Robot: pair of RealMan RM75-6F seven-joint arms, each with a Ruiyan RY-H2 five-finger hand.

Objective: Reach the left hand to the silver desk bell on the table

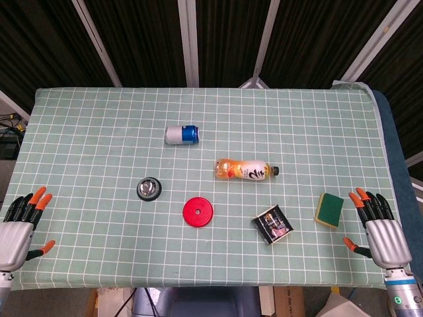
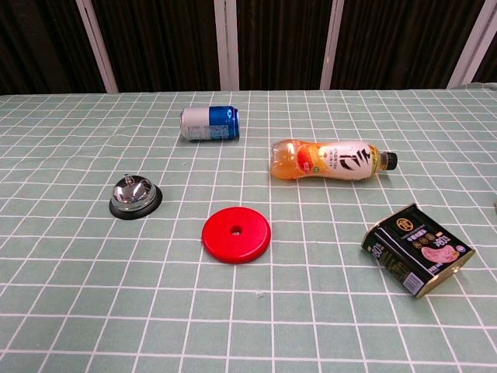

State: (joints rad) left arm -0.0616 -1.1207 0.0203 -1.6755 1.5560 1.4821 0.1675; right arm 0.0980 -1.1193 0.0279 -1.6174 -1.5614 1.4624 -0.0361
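Fingers [image 1: 33, 201] of my left hand [image 1: 18, 231] lie spread and straight, orange tips pointing up the table, thumb out to the side, nothing in the grasp; the hand rests at the near left corner of the table [image 1: 86, 119], over the green checked cloth. It shows only in the head view, since the chest view catches neither of my hands. The silver desk bell [image 1: 149, 189] stands upright on its dark base, well apart from my left hand, further in on the cloth and toward the middle. Just beside the bell, on its right and a little nearer to me, lies a flat red disc [image 1: 197, 212] with a hole in its centre, not touching the bell. Beyond the bell, toward the far edge, a blue and silver can [image 1: 182, 135] lies on its side. Right of the can and nearer, an orange drink bottle [image 1: 242, 170] also lies on its side, black cap pointing right. Nearer again sits a small dark packet [image 1: 272, 224], tilted on the cloth. Near the right edge lies a yellow and green sponge [image 1: 329, 209], and just beside it my right hand [image 1: 380, 231] rests at the near right corner, fingers likewise apart and holding nothing.
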